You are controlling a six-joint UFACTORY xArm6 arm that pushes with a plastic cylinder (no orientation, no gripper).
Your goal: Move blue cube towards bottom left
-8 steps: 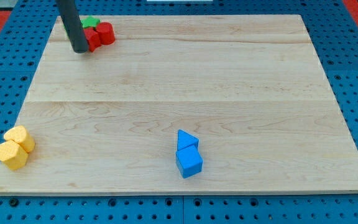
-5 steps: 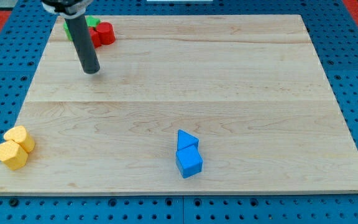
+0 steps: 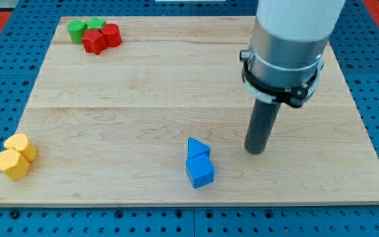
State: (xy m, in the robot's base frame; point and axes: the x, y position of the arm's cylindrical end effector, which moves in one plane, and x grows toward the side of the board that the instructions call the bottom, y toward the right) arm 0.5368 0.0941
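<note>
The blue cube (image 3: 200, 172) sits near the bottom middle of the wooden board (image 3: 176, 85). A blue triangular block (image 3: 197, 148) touches its top side. My tip (image 3: 256, 150) rests on the board to the right of the two blue blocks, level with the triangle and a short gap away from it. The arm's white and black body rises above it toward the view's top right.
Two yellow blocks (image 3: 16, 157) lie at the bottom left corner. Two green blocks (image 3: 85, 27) and two red blocks (image 3: 102, 37) cluster at the top left corner. A blue pegboard surrounds the board.
My tip has swept from the top left, beside the red and green blocks, across the board to the right of the blue blocks. No block has moved.
</note>
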